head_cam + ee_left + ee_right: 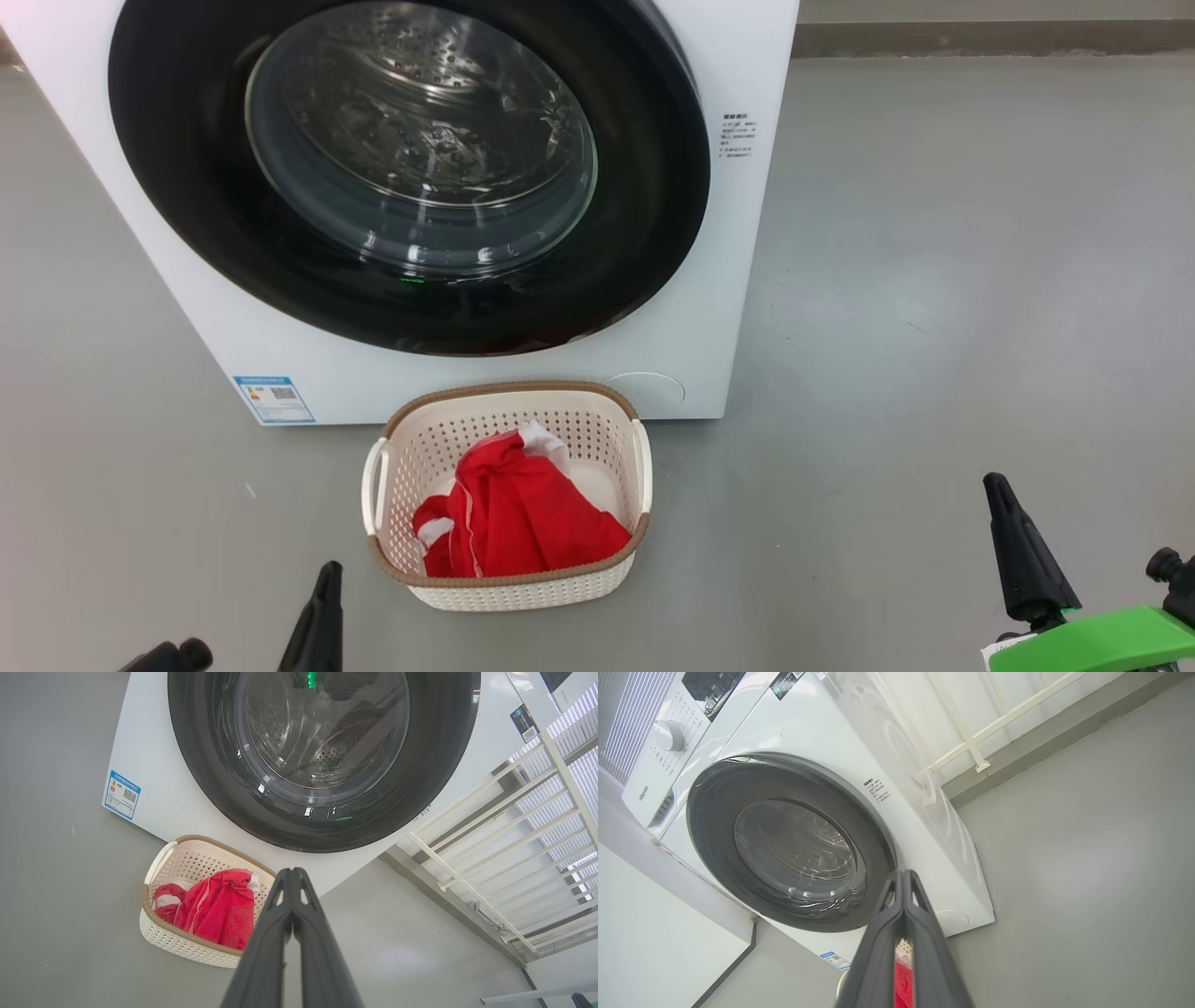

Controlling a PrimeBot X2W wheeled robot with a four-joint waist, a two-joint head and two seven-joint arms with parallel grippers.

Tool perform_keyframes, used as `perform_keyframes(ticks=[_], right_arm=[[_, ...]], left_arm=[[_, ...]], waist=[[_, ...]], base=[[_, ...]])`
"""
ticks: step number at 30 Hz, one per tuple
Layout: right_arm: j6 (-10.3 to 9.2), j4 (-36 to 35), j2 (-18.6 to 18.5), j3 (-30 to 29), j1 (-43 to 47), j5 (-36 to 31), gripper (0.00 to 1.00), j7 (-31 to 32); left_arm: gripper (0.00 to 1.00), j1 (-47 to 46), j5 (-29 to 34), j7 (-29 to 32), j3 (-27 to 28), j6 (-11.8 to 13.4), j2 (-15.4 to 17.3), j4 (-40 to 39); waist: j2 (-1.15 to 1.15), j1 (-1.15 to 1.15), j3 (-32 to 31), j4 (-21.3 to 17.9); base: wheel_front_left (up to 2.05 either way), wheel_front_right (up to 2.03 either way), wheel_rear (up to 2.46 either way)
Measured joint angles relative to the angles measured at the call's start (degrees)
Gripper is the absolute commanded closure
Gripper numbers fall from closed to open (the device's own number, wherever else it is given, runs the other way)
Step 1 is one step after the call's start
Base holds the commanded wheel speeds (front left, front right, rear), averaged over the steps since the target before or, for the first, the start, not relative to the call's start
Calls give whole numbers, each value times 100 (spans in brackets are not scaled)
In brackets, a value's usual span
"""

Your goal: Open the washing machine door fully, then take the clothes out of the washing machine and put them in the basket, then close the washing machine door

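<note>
The left gripper (327, 586) is pinched shut and holds nothing. The right gripper (997, 490) is shut and empty too. Both point toward the washing machine (467, 378). Ahead, between them, sits the basket (509, 386), just in front of the washer, its long side running left to right. The red clothes (523, 518) lie inside it. The washing machine door (177, 205) is closed, facing the robot.

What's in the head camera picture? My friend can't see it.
A cream basket holding red and white clothes sits on the grey floor in front of a white washing machine whose round black-rimmed door is closed. The left gripper and right gripper, both shut and empty, point up from the bottom corners.
</note>
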Motion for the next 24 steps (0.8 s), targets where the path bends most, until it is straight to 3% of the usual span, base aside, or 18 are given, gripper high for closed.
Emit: perform_keyframes(ticks=[24], right_arm=[[-15,371,-101,93,-243,1583,100,163]], left_arm=[[100,-211,-1461,314,201,-320,-14,258]], waist=[[0,0,-10,-70]], base=[[0,0,0]])
